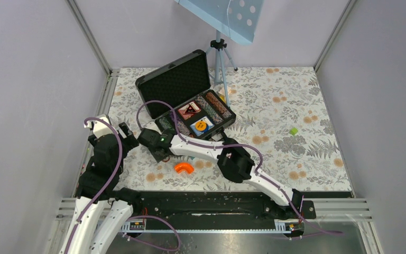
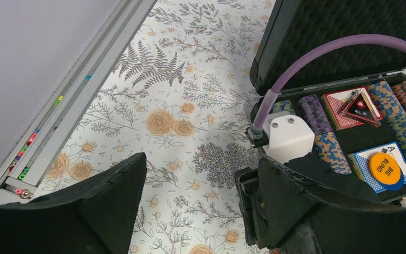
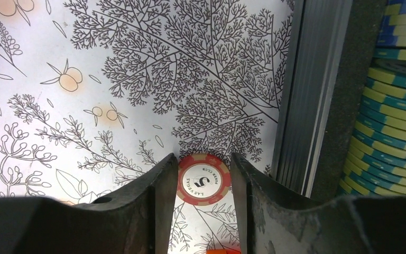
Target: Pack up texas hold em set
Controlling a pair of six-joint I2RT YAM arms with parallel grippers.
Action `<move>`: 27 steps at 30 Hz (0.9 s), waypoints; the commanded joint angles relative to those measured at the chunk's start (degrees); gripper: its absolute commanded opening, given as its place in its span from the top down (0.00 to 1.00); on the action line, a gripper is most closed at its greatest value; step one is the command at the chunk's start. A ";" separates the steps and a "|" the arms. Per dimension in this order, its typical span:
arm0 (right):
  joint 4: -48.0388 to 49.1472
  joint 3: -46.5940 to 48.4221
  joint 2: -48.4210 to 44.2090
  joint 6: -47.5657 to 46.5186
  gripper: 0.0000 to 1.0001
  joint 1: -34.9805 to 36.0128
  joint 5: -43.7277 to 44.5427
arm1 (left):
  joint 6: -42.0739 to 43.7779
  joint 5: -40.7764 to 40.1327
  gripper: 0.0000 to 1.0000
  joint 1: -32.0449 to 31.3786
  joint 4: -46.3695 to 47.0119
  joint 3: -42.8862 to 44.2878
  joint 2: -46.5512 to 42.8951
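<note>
The black case [image 1: 175, 82] of the texas hold em set lies open at the back left, its tray [image 2: 359, 137] holding rows of striped chips [image 2: 317, 114], a red deck [image 2: 341, 108] and a blue deck [image 2: 367, 174]. One loose red chip [image 3: 203, 180] marked 5 lies flat on the cloth just outside the case wall [image 3: 296, 106]. My right gripper [image 3: 203, 159] is down over it, a finger against each side of the chip. Off to the left, my left gripper [image 2: 201, 169] hangs open above bare cloth, holding nothing.
An orange curved piece [image 1: 184, 168] lies just in front and to the right of the right gripper, its edge visible as an orange piece [image 3: 224, 250]. A small green block [image 1: 294, 130] sits at the right. A tripod [image 1: 219, 58] stands behind the case. The right arm's purple cable [image 2: 317, 50] arcs over the case.
</note>
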 commanded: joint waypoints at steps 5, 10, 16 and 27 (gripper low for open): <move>-3.41 -12.43 -1.31 1.67 0.53 0.28 0.09 | 0.73 0.46 0.23 0.18 3.03 -0.13 -0.79; -0.22 -20.75 -5.68 4.35 0.53 1.05 -1.00 | 0.73 0.50 0.23 0.17 3.07 -0.13 -0.83; 1.54 -28.12 -9.82 6.25 0.54 2.19 -1.12 | 0.73 0.69 0.23 0.22 3.02 -0.12 -0.92; 3.20 -31.48 -11.65 8.28 0.33 2.97 -2.76 | 0.73 0.68 0.23 0.19 3.03 -0.10 -1.06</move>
